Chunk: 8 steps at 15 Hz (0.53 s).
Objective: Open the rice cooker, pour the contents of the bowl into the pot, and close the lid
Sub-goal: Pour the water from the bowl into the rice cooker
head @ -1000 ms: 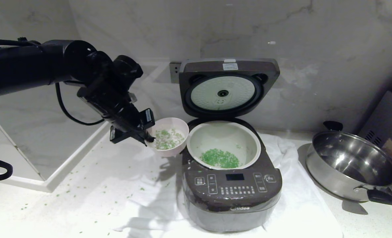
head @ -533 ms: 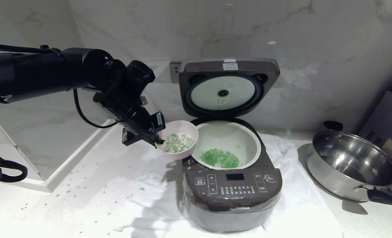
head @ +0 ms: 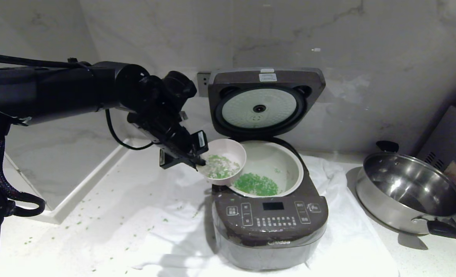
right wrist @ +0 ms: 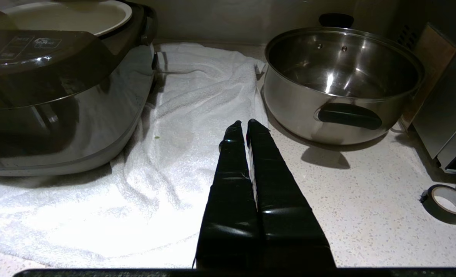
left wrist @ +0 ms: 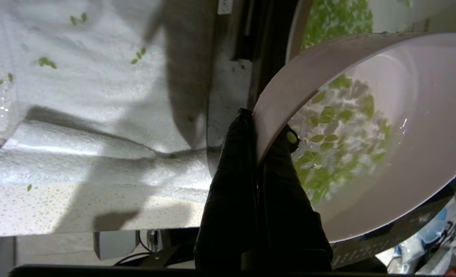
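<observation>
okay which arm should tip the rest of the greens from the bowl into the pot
Left. The left hand is already clamped on the bowl rim, holding it over the edge of the open pot. The right hand is shut and empty, held up well above the bench.

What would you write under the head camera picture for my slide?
Left tool holds pink bowl of green bits over the open rice cooker's pot.

The rice cooker (head: 268, 215) sits on a towel (head: 166, 227) on the bench (head: 39, 246), its lid (head: 265, 100) upright behind the pot (head: 268, 167). The bowl (head: 226, 161) hangs over the pot's left rim (bits (head: 256, 184) inside both). A steel pan (head: 408, 192) stands right.
</observation>
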### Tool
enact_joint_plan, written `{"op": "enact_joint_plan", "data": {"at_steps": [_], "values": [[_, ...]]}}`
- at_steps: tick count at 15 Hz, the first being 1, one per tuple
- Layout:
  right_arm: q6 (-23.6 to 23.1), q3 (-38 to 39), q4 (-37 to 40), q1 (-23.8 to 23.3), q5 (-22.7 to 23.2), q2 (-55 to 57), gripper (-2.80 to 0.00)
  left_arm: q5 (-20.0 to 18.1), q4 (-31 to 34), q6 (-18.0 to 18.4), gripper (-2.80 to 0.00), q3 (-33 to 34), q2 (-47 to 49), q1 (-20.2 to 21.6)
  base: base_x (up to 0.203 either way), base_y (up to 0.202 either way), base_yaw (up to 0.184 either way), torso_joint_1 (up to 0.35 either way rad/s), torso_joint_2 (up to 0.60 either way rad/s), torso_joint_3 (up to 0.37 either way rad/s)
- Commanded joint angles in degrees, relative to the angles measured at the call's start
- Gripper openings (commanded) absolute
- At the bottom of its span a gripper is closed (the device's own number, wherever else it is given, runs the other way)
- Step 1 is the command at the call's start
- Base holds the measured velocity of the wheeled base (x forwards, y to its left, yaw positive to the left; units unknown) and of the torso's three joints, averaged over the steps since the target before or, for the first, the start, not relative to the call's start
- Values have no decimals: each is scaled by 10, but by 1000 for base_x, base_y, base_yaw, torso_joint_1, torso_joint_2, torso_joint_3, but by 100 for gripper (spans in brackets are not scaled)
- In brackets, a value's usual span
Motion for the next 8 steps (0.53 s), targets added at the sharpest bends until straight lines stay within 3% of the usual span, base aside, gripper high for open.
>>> {"op": "enact_joint_plan", "data": {"at_steps": [1, 8], "values": [[0, 1, 0, 0, 0, 0, -280, -1, 2, -2, -280, -4, 3, -12, 0, 0, 0, 0, 0, 0], [0, 1, 0, 0, 0, 0, -280, 0, -39, 0, -280, -4, 44, -40, 0, 0, 0, 0, 0, 0]]}}
